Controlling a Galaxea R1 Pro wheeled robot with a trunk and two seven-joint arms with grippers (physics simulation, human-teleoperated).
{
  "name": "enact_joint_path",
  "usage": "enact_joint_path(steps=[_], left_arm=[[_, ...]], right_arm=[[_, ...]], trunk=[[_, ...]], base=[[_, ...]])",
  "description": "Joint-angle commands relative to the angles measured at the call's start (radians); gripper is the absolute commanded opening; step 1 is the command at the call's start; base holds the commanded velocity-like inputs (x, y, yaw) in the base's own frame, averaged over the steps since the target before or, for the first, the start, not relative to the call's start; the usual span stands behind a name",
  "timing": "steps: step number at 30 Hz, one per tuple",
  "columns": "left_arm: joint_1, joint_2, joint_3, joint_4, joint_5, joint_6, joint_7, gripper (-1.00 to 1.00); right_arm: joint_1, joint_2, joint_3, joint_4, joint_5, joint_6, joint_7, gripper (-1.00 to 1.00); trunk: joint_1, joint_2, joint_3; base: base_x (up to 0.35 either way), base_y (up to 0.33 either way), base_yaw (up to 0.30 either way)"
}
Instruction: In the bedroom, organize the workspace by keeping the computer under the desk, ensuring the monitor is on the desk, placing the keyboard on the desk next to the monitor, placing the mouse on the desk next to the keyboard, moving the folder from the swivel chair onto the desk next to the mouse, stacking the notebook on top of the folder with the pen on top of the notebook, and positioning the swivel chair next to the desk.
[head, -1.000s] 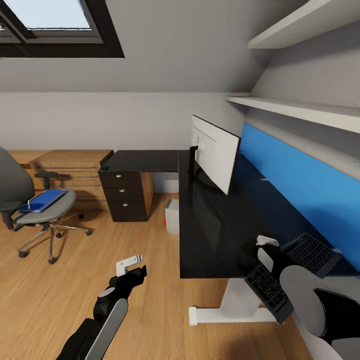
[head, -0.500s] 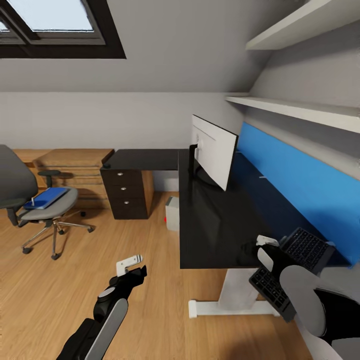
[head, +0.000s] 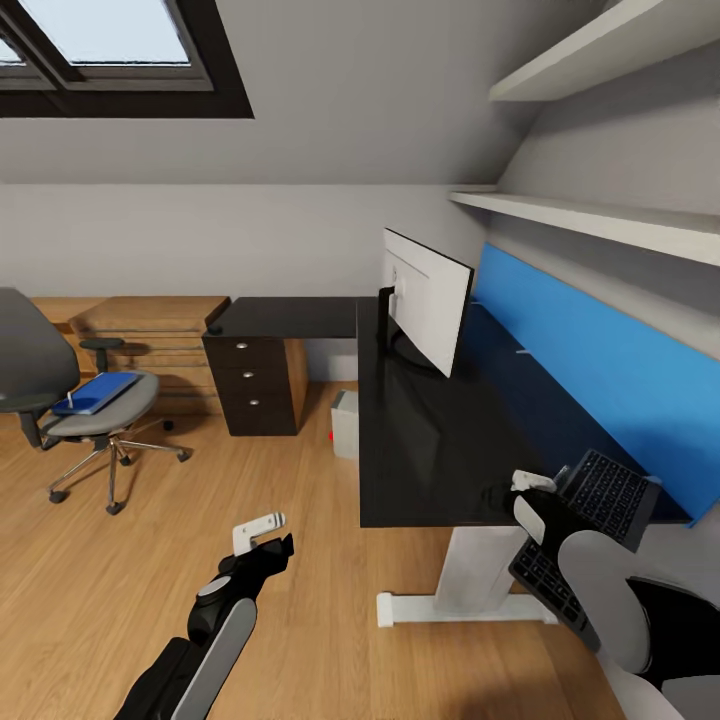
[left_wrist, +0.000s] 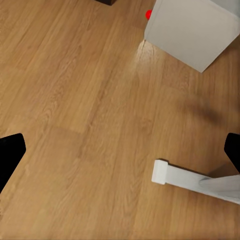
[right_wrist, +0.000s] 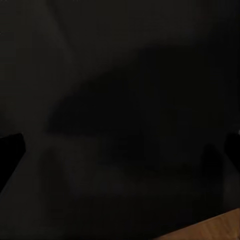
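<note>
The right gripper (head: 510, 493), lower right of the head view, has its jaws spread, empty, by the keyboard (head: 585, 530), which overhangs the near end of the counter (head: 430, 440). The left gripper (head: 262, 535), lower left, hangs over the floor (head: 120, 590) with jaws spread, empty. The monitor (head: 428, 300) stands mid-counter. The folder (head: 95, 392) lies on the swivel chair (head: 60, 400), centre left. The computer (head: 345, 425) sits beneath the counter.

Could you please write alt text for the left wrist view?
Light wood floor seen from above, with the light grey box-shaped computer tower and its red light at one edge, and a white desk foot nearby. Black pincer fingertips frame both sides, wide apart.
</note>
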Motion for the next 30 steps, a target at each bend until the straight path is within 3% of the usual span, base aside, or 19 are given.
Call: enact_joint_path(steps=[1,30], left_arm=[[-0.001,0.001,-0.002,-0.001,0.008,0.002,0.009,1.0],[-0.001,0.001,-0.002,0.0,0.008,0.002,0.009,1.0]], right_arm=[[0.0,0.0,-0.001,-0.002,-0.004,0.005,-0.003,1.0],[0.0,0.001,-0.001,-0.017,0.0,-0.028,-0.005,1.0]], trunk=[[0.0,-0.001,-0.001],[0.0,-0.001,-0.001]], base=[[-0.001,0.0,0.0],[0.0,0.0,0.0]])
